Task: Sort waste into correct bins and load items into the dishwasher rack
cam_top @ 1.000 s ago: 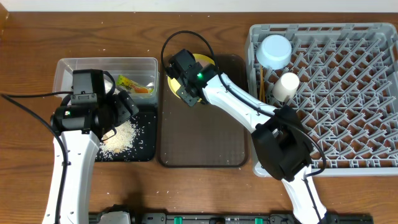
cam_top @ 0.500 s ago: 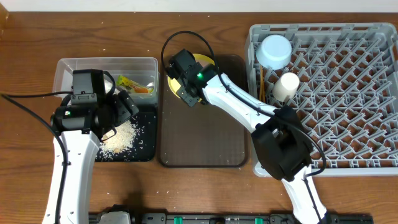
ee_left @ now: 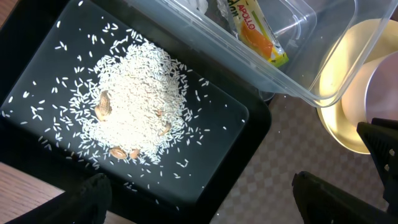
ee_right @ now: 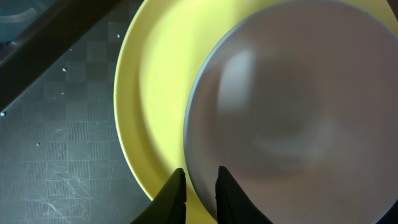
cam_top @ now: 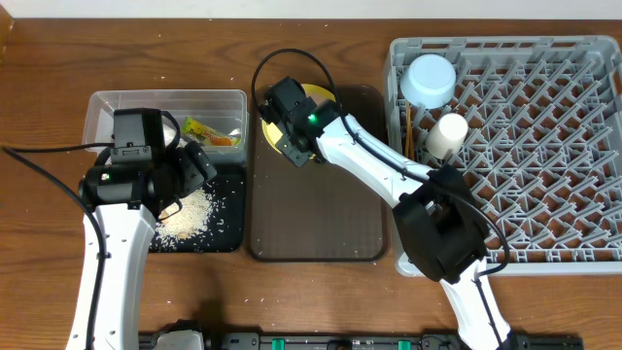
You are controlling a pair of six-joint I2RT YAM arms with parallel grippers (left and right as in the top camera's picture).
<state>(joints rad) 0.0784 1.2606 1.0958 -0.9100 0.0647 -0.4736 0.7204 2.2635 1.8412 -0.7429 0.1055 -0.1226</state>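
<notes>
Tray (cam_top: 311, 219): bowl (ee_right: 292, 112) rim inside right tool (ee_right: 199, 179)

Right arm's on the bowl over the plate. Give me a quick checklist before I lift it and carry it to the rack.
1. Right pincer grip: fingers close together astride the rim of the pale bowl: ok.
2. Bowl free of the yellow plate: it lies over the plate, but whether it is lifted: cannot tell.
3. Bowl emptied: the inside looks bare but is blurred: cannot tell.
4. Room in the dishwasher rack: many bare pegs to the right of the light-blue bowl and white cup: ok.
5. Left pincer out of the way: open, empty, above the rice on the black tray: ok.
</notes>
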